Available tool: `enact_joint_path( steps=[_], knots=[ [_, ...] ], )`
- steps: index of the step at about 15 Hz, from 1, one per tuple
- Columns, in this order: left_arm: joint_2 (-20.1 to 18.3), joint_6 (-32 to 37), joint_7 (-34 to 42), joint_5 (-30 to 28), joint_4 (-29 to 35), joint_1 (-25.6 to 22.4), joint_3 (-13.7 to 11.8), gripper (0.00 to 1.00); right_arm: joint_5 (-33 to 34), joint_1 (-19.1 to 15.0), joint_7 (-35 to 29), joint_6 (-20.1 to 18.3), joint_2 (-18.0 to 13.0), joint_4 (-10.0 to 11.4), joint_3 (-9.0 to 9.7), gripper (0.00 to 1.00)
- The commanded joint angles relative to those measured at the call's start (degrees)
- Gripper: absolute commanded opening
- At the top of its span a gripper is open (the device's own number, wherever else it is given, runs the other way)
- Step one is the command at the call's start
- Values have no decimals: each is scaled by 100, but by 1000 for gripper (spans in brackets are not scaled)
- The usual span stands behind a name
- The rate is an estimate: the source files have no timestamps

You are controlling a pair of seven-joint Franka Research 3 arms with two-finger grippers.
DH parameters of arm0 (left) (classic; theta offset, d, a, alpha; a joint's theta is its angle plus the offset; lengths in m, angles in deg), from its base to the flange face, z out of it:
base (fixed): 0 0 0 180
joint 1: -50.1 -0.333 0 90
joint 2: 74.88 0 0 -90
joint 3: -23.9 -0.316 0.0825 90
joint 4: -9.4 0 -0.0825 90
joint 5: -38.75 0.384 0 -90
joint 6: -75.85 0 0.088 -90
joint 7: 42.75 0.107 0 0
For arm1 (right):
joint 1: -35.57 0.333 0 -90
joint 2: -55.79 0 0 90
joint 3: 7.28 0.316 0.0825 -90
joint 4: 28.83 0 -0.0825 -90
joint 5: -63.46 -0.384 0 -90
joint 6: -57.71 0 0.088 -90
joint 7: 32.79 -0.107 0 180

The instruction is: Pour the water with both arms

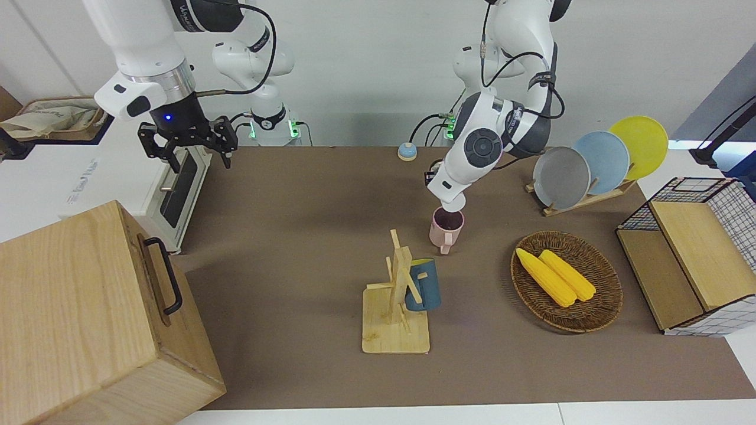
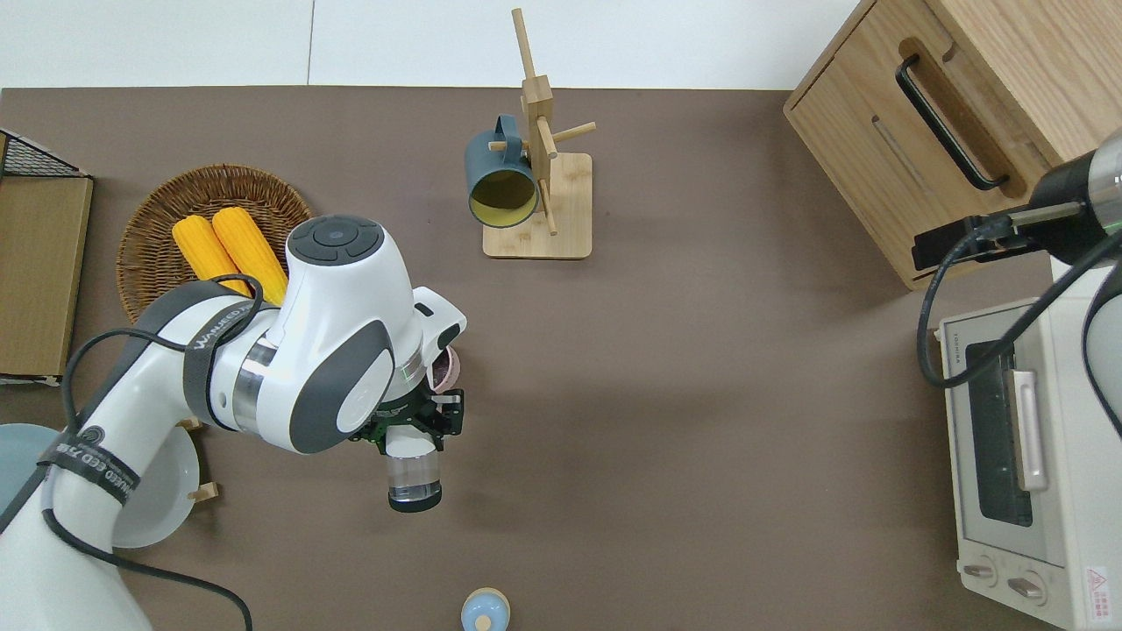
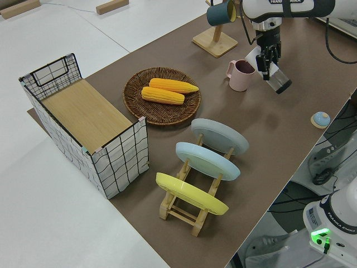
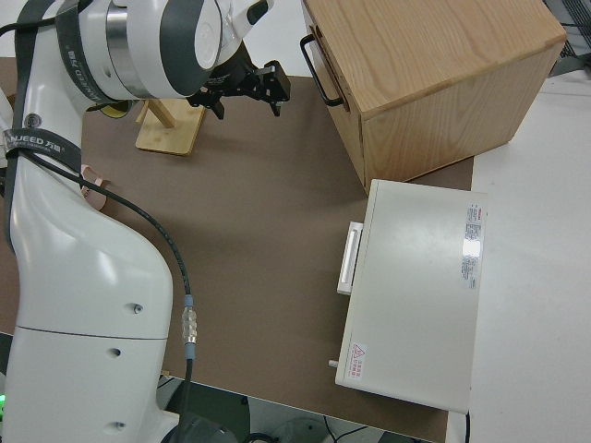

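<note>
**Left pincer tilts bottle at pink mug**

The left pincer (image 2: 419, 419) is clamped on a white-and-clear bottle, tipped mouth-first toward the pink ceramic mug (image 1: 447, 228) standing on the brown worktop (image 1: 307, 236). The right pincer (image 1: 189, 141), parked, has its fingers spread and grips nothing

Two big white arms with rounded joints; the left arm (image 2: 333, 350) has grey patches and a round grey cap; black cables loop along both; the right arm (image 1: 142, 53) has a shiny silver ring, a small blue light and a black claw.
</note>
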Motion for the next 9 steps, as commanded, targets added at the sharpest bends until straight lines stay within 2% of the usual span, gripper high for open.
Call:
enact_joint_path(
  steps=[1, 3, 7, 9],
  knots=[
    [-15, 241, -217, 182, -169, 78, 29, 0, -40, -103, 145, 0, -133, 152, 66, 987],
    [-111, 171, -243, 182, -82, 78, 30, 0, -40, -103, 145, 0, -133, 152, 66, 987],
    [-629, -110, -261, 165, 419, 69, 38, 0, -40, -103, 145, 0, -133, 152, 66, 987],
    [-919, -461, -261, 112, 735, 69, 38, 0, -40, -103, 145, 0, -125, 152, 66, 987]
  ],
)
